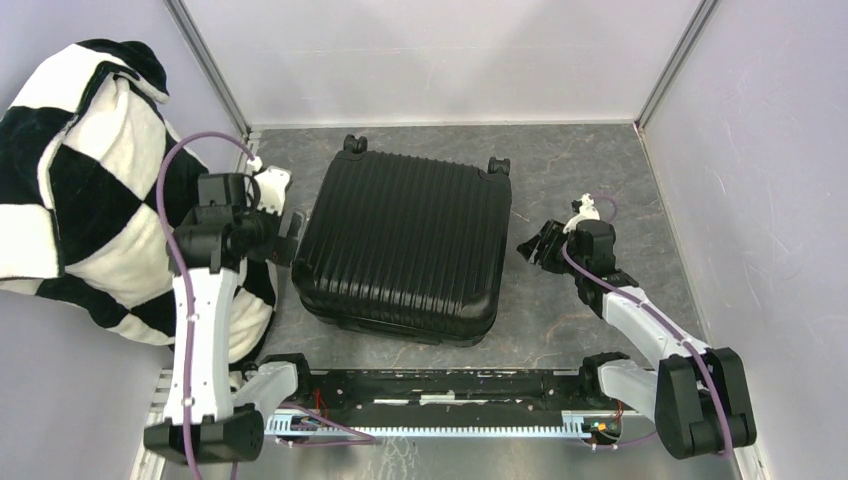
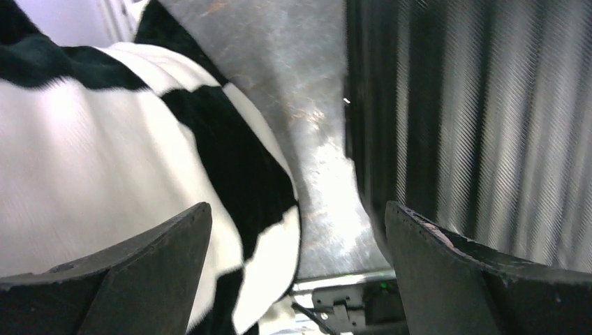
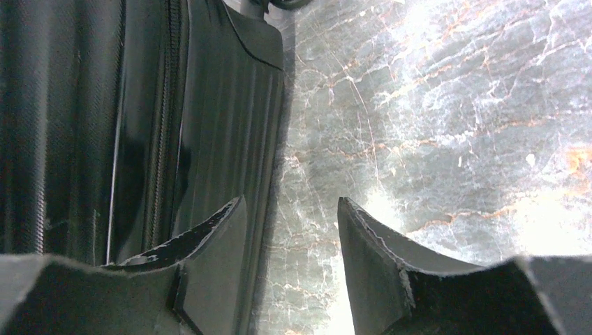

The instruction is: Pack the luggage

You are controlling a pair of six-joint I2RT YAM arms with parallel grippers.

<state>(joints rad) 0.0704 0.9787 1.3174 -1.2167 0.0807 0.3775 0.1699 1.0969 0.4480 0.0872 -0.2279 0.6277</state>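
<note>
Closed luggage flat mid-table, wheels toward 12 o'clock. At its 9 o'clock: left gripper, fingers spread wide, empty, between shell and checkered blanket. At its 3 o'clock: right gripper, fingers parted, grasping nothing, just beside the zipper seam.

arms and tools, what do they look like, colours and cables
The left arm and right arm have white links and black joints, each trailing a purple cable. The left tool and right tool have black wedge fingers, edges scuffed.
</note>
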